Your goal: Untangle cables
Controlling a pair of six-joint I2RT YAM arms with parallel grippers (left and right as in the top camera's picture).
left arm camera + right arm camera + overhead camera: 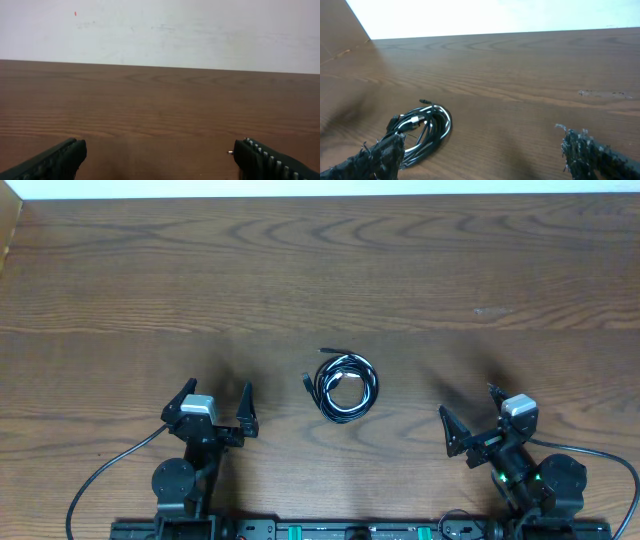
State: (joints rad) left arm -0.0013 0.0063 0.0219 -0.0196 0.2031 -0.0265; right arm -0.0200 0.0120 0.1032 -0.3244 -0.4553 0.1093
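Our left pincer (pixel 218 392) and right pincer (pixel 468 402) both gape wide, holding nothing. We see the cables (pixel 342 385), black with one white, coiled in a bundle on the bench (pixel 400 280) between them, apart from both.

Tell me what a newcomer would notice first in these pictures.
A small coiled tangle of black and white cables lies near the middle of the brown wooden table. On either side of it, closer to the robot's base, the left gripper and right gripper both stand wide open, touching nothing.
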